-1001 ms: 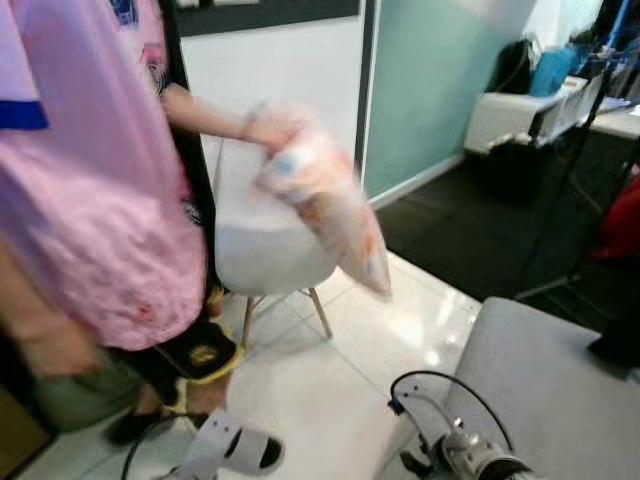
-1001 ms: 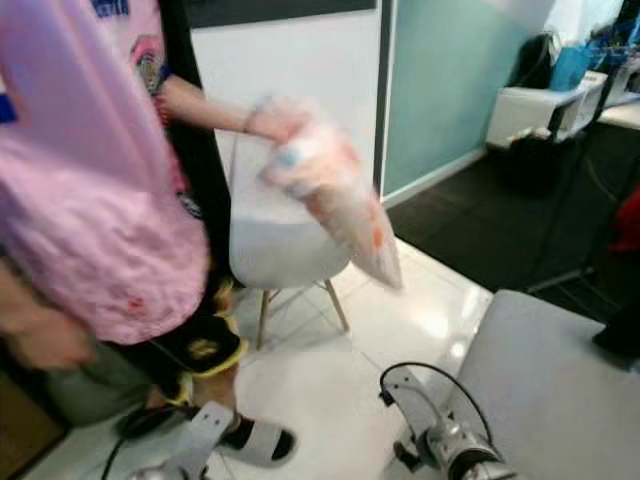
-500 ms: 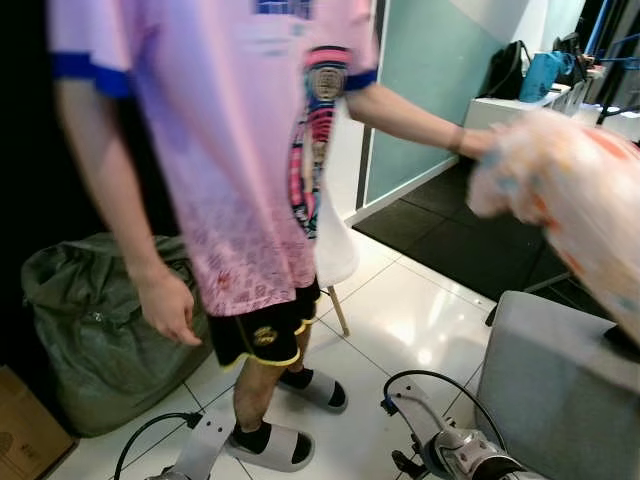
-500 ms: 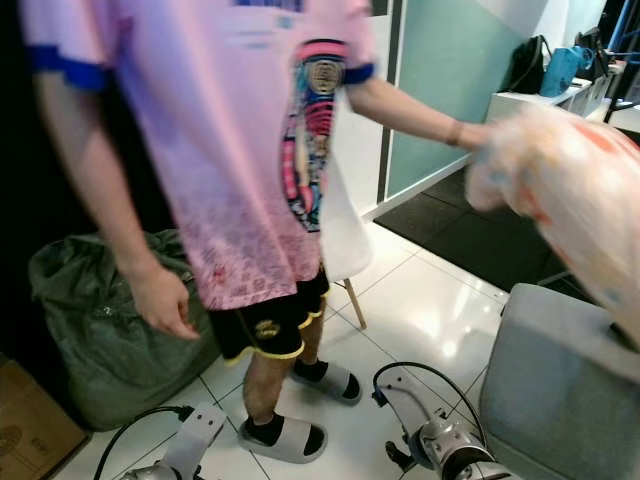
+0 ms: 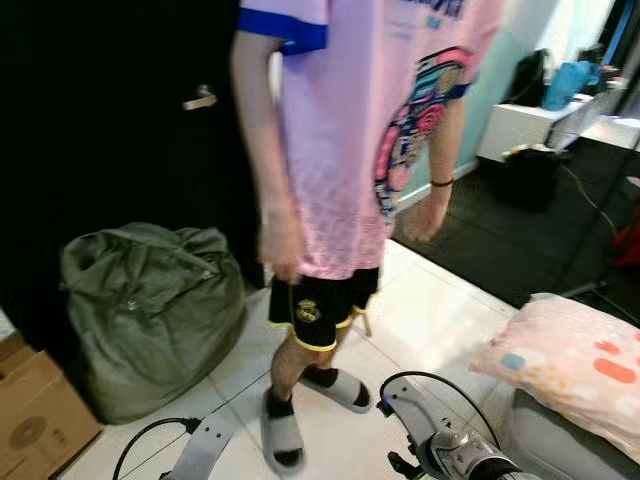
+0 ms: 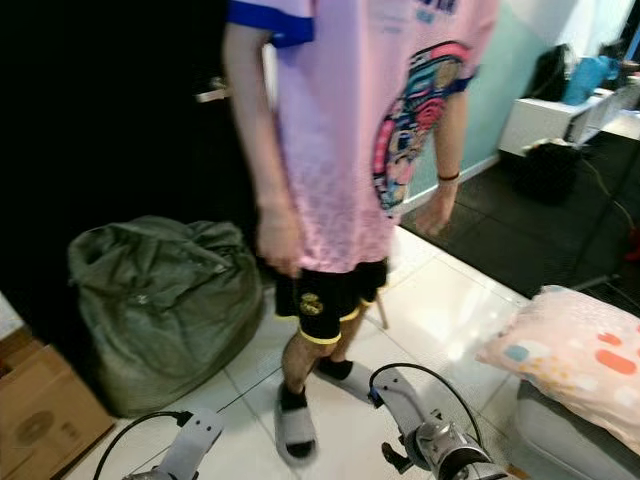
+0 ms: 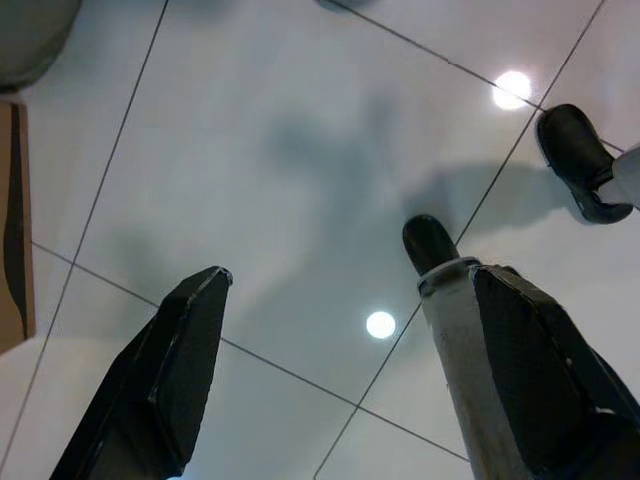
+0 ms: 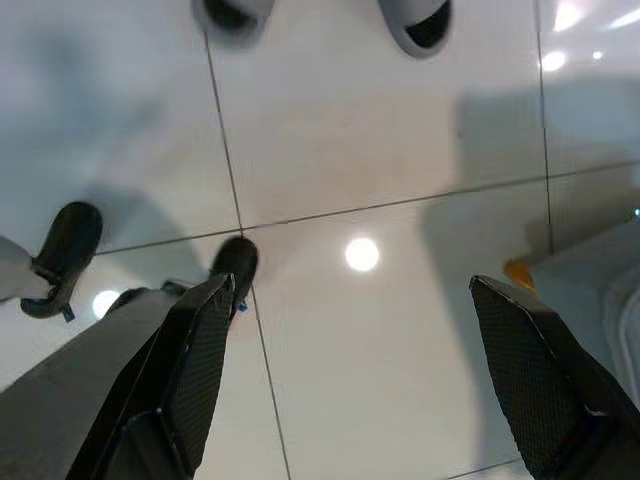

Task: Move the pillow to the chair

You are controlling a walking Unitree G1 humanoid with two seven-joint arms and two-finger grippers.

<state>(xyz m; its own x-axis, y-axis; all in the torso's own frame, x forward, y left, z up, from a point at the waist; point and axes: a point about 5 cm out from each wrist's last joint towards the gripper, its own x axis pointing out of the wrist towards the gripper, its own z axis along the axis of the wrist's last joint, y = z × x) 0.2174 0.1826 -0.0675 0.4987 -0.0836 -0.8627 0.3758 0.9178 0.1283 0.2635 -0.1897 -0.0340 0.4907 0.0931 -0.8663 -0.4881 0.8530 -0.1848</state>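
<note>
Pillow point(image 5: 565, 365): pink, with coloured blotches, lying on the near left end of a grey upholstered seat point(image 6: 560, 440) at the robot's right. One pillow corner overhangs the seat's left edge, above the white tiled floor point(image 5: 420, 320).

Right gripper point(image 8: 365, 370): hangs low, pointed down at the floor tiles; fingers spread wide, nothing between them. Its silver arm point(image 5: 450, 450) sits just left of the seat's near edge. The pillow lies above and to the right of this arm, near but apart, no contact. A grey edge and a small yellow piece show beside one finger in the right wrist view; cannot tell what they belong to.

Left gripper point(image 7: 330, 370): also hanging over bare tile, fingers wide apart, empty; well apart from the pillow, across the floor to the robot's left.

Person point(image 5: 350, 150) in a pink shirt, black shorts and grey slides stands directly ahead, both hands down and empty. Green sack point(image 5: 150, 300) and cardboard box point(image 5: 40, 410) at left against a dark wall.
</note>
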